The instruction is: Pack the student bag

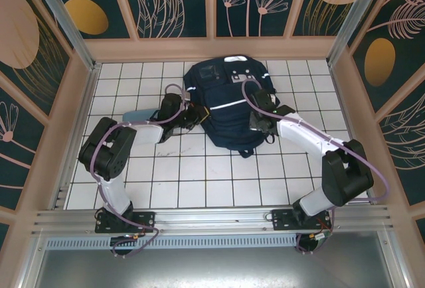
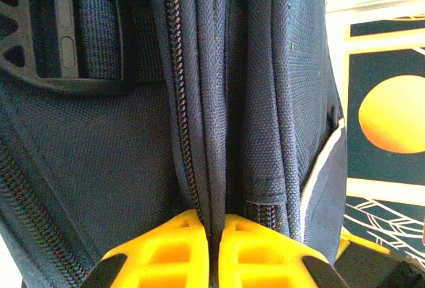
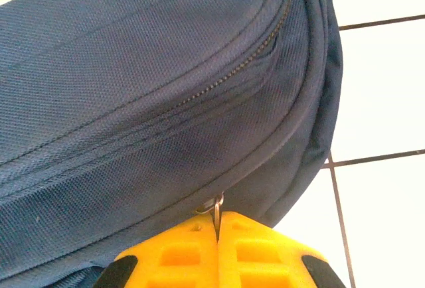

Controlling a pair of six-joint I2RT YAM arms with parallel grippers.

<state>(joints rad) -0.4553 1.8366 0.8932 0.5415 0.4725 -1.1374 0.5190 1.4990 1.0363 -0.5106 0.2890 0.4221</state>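
The student bag [image 1: 226,105], navy with a thin white stripe, lies flat on the white tiles at the back middle. My left gripper [image 1: 196,115] is at the bag's left edge. In the left wrist view its yellow fingers [image 2: 214,227] are shut on a fold of the bag's fabric [image 2: 219,135] beside a zip line. My right gripper [image 1: 260,123] is at the bag's right edge. Its jaws [image 3: 217,216] are shut on a small metal zipper pull [image 3: 214,203] under the bag's curved side [image 3: 146,89].
A pale blue flat object [image 1: 136,113] lies on the tiles behind my left arm. A black strap buckle [image 2: 60,32] sits on the bag near my left fingers. Wooden panel walls [image 1: 212,48] close in the tiled floor [image 1: 199,175] on three sides.
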